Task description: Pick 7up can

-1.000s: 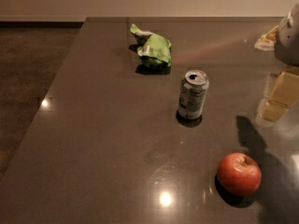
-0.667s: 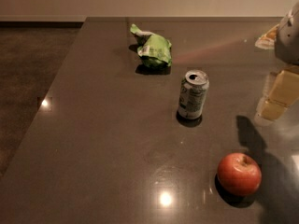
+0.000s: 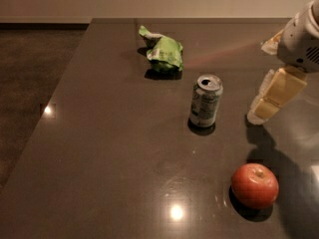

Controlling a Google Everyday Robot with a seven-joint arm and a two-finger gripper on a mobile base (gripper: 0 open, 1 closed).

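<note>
The 7up can (image 3: 206, 100) stands upright near the middle of the dark table (image 3: 109, 148). It is silver-grey with green and white print and its top is opened. My gripper (image 3: 259, 81) hangs at the right edge of the view, to the right of the can and apart from it, a little above the table. Its two pale yellow fingers (image 3: 277, 94) are spread apart and hold nothing.
A crumpled bright green snack bag (image 3: 164, 53) lies behind the can, toward the far edge. A red apple (image 3: 254, 185) sits in front of the can to the right. The table's left edge runs diagonally, with brown floor (image 3: 30, 83) beyond it.
</note>
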